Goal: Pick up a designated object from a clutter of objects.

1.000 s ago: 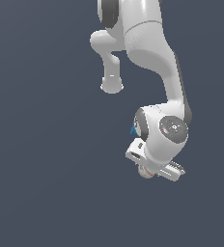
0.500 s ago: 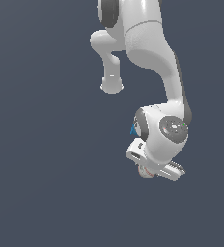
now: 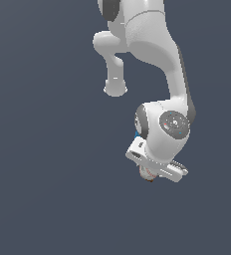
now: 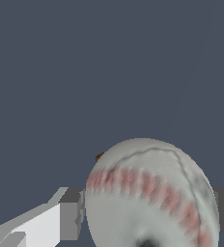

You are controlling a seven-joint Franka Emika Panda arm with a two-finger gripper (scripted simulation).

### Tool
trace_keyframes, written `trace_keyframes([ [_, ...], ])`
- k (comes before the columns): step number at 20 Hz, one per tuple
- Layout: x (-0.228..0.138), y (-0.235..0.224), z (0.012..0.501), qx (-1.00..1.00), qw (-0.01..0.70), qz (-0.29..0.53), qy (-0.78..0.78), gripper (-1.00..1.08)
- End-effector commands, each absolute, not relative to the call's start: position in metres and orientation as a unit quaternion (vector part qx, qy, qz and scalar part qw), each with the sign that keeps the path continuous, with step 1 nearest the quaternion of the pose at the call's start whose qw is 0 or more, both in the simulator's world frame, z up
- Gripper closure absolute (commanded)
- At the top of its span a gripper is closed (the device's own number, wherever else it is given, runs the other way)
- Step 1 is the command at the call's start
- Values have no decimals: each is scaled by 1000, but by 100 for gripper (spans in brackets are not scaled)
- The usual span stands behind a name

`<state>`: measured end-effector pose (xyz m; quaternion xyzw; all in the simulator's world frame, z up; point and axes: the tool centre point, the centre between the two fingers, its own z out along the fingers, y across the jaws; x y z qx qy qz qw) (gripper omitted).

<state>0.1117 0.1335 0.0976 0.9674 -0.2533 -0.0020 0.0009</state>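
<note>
From where I stand, most of the scene is concealed. In the exterior view the arm's (image 3: 157, 55) own wrist housing covers the pincer (image 3: 152, 175) almost entirely; only a small pale sliver of the ball (image 3: 148, 174) shows beneath the white flange, with a dark brownish speck at its lower edge that is too small to identify. A thin strip of blue (image 3: 136, 134) shows behind the wrist joint; what it belongs to cannot be made out. The surrounding surface (image 3: 48, 189) is a flat, featureless slate grey.

The wrist view is cut off low: the ball (image 4: 150, 198) runs out of the picture at its base, and the fingers (image 4: 69, 219) are seen only as grey blocks, one on each side. A tiny brown fragment (image 4: 99, 157) peeks out behind the ball's edge, otherwise hidden.

The arm descends from overhead, bends at an elbow, and ends in a rounded wrist turned downward, the hand pointing at the grey surface.

The pincer (image 4: 150, 219) is clamped on the ball, which sits directly between the fingers, both blocks pressed against its sides.

The ball is round, off-white with a faintly mottled leather look, crossed by a curved band of red stitching and a thin raised seam. The arm's shells are smooth, glossy white with dark joint bands.
</note>
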Motion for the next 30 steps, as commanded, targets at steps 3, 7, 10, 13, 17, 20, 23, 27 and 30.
trace_keyframes([
  [3,102,119,120,967,0,-1,-254,108],
  [7,89,100,147,967,0,-1,-254,108],
  [10,77,84,170,967,0,-1,-254,108],
  [13,64,67,195,967,0,-1,-254,108],
  [17,48,43,229,967,-1,-1,-254,108],
  [20,34,24,257,967,-1,-1,-254,108],
  [23,21,4,285,967,-1,-1,-254,108],
  [27,5,-20,321,967,-1,-1,-254,108],
  [30,-6,-36,345,967,-1,-1,-254,108],
])
